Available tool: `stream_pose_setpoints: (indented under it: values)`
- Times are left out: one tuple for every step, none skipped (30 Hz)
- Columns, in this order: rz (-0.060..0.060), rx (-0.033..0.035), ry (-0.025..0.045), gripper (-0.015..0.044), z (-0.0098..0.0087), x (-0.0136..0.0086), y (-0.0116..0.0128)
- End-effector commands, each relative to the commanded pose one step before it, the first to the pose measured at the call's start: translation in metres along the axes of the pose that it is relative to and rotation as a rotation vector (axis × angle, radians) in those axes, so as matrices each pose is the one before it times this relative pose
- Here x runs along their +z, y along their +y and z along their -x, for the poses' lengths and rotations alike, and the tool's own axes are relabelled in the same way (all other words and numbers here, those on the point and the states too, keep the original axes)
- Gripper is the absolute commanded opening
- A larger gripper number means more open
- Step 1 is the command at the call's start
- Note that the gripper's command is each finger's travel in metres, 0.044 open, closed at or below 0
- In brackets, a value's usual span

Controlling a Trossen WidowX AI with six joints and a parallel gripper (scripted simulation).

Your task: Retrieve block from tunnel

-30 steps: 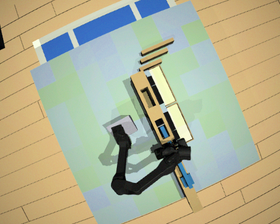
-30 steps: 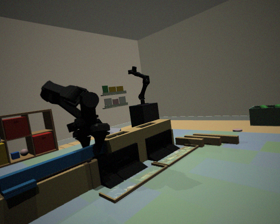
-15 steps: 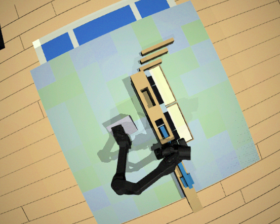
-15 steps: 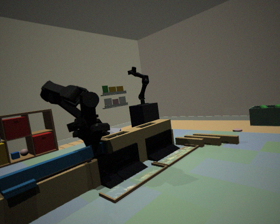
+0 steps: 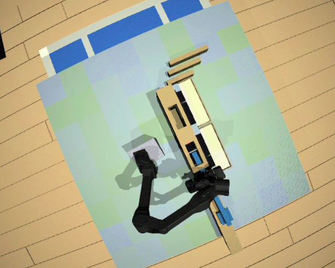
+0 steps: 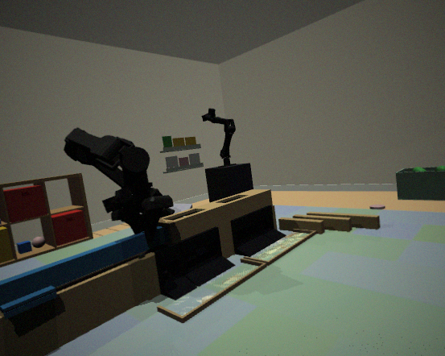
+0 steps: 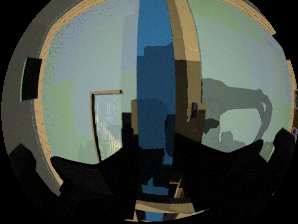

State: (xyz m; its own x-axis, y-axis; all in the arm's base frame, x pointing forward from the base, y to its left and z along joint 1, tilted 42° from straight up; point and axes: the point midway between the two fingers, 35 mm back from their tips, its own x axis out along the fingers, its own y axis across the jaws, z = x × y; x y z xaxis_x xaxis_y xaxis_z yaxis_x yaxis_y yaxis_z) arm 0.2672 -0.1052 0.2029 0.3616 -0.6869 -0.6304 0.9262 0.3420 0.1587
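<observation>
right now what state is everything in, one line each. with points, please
gripper (image 5: 202,174) (image 6: 148,235): shut on the blue handle
blue handle (image 5: 220,206) (image 6: 78,259) (image 7: 156,75): sticking out of the tunnel's end
tunnel (image 5: 183,131) (image 6: 227,209): covered, two openings on top
three rods (image 5: 184,67) (image 6: 335,221): lying loose
small block: cannot tell

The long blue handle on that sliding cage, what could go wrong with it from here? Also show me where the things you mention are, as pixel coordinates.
The black pincer (image 5: 206,177) (image 6: 148,235) is shut on the long blue bar-shaped handle (image 5: 222,209) (image 6: 74,259) (image 7: 156,75) right beside the tunnel mouth, so its fingers might knock the tan wooden tunnel (image 5: 182,133) (image 6: 247,209).

The handle lies along a narrow tan wooden rail (image 5: 232,241) (image 6: 106,282) (image 7: 185,45); a sideways pull could jam or tip it.

The small block isn't identifiable in any view, so a pull might leave it inside.
</observation>
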Motion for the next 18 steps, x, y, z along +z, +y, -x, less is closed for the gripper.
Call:
stream_pose_setpoints:
  values:
    - [-0.0527, -0.01568, -0.04989, 0.0000, -0.00560, 0.03120, -0.00297]
    - [0.0006, 0.00025, -0.00045, 0.0000, -0.00073, 0.00307, -0.00024]
    - [0.0006, 0.00030, -0.00060, 0.0000, -0.00071, 0.00310, -0.00028]
    - [0.0007, 0.00035, -0.00074, 0.0000, -0.00070, 0.00313, -0.00031]
    - [0.0007, 0.00039, -0.00088, 0.0000, -0.00069, 0.00315, -0.00034]
    - [0.0008, 0.00043, -0.00103, 0.0000, -0.00067, 0.00317, -0.00038]
    - [0.0008, 0.00047, -0.00117, 0.0000, -0.00066, 0.00318, -0.00041]
    - [0.0007, 0.00041, -0.00106, 0.0000, -0.00053, 0.00262, -0.00036]
    - [0.0004, 0.00026, -0.00069, 0.0000, -0.00032, 0.00159, -0.00023]
    - [0.0002, 0.00009, -0.00024, 0.0000, -0.00010, 0.00053, -0.00008]
    - [0.0000, 0.00000, 0.00000, 0.0000, 0.00000, 0.00000, 0.00000]
    - [0.0000, 0.00000, 0.00000, 0.0000, 0.00000, 0.00000, 0.00000]
    - [0.0000, 0.00000, 0.00000, 0.0000, 0.00000, 0.00000, 0.00000]
    - [0.0000, 0.00000, 0.00000, 0.0000, 0.00000, 0.00000, 0.00000]
    - [0.0000, 0.00000, 0.00000, 0.0000, 0.00000, 0.00000, 0.00000]
    - [0.0000, 0.00000, 0.00000, 0.0000, 0.00000, 0.00000, 0.00000]
    - [0.0000, 0.00000, 0.00000, 0.0000, 0.00000, 0.00000, 0.00000]
    - [0.0000, 0.00000, 0.00000, 0.0000, 0.00000, 0.00000, 0.00000]
